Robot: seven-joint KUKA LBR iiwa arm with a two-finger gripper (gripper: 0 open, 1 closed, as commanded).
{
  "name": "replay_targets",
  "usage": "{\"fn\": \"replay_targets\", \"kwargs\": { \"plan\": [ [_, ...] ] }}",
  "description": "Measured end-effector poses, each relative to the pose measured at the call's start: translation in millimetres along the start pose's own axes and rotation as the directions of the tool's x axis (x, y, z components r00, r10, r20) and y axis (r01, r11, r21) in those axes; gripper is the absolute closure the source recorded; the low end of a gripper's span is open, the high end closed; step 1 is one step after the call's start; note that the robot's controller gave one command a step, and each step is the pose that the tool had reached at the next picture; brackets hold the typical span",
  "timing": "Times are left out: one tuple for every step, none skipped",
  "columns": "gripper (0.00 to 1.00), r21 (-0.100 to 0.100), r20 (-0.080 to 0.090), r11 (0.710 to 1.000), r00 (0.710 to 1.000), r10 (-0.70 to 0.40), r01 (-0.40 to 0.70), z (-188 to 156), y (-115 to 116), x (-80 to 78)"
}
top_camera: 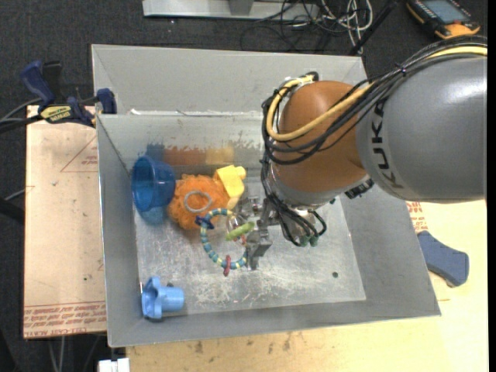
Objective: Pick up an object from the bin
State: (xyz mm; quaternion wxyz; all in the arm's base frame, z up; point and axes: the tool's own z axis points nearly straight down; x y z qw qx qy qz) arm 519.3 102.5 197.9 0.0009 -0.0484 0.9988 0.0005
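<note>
My gripper (256,248) hangs low in the middle of the bin, below the orange wrist cover. Its fingers point down at a ring of coloured beads (213,242), whose right side lies by the fingertips. A small green piece (240,228) lies just left of the gripper body. An orange fuzzy ball (194,200) with a small ring on top sits to the left of the beads. A yellow block (232,180) rests behind the ball, close to the wrist.
A blue cup (152,188) lies on its side against the bin's left wall. A light-blue plastic fitting (161,298) sits in the front left corner. The arm and its cables cover the bin's right rear part.
</note>
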Motion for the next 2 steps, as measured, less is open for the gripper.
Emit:
{"fn": "replay_targets", "kwargs": {
  "plan": [
    [1.00, 0.000, 0.000, 1.000, 1.000, 0.000, 0.000, 0, 0, 0.1],
    [1.00, 0.001, -0.007, 1.000, 1.000, 0.007, -0.007, -46, -2, 1.7]
  ]
}}
